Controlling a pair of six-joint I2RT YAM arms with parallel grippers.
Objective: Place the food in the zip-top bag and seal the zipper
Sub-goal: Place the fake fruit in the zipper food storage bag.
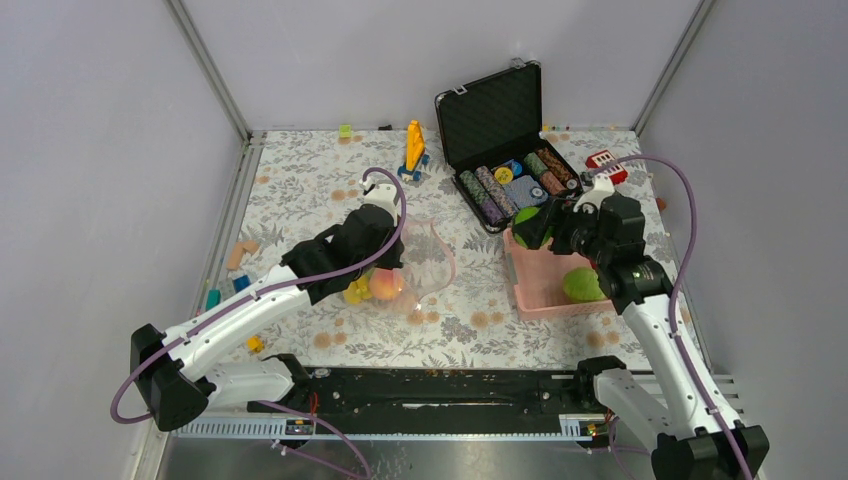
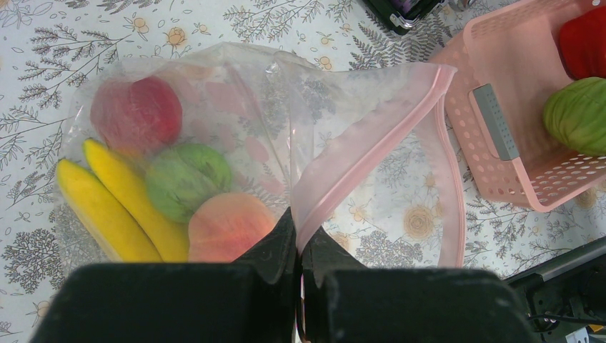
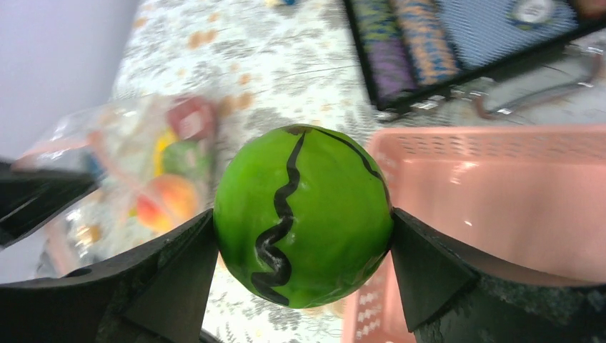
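**Left gripper pinches the zipper, right gripper carries a toy watermelon by the basket rim**

The left gripper (image 2: 298, 239) has its fingers pressed together on the pale-pink zipper (image 2: 371, 143), lifting one edge of the zip-top bag (image 2: 236, 100). The other edge loops out to the fingers' right, so the mouth gapes that way. Just ahead and to the left of those fingers, inside the bag, lie two yellow bananas (image 2: 114, 207), a red apple (image 2: 136, 111), a green fruit (image 2: 187, 179) and a peach (image 2: 229, 225). The peach lies well below the fingertips.

The right gripper (image 3: 304, 236) is clamped wide on the toy watermelon (image 3: 304, 164), one finger on each side of it. The pink basket (image 3: 500, 143) spreads below and to its right, the ball covering the basket's left rim. A pale-green fruit (image 2: 579, 114) and a red piece (image 2: 586, 39) sit in the basket.

To the right gripper's left, a strip of flowered tablecloth (image 1: 480, 290) runs between the basket wall and the bag's mouth. The open poker-chip case (image 1: 500, 150) lies beyond the basket's far edge.
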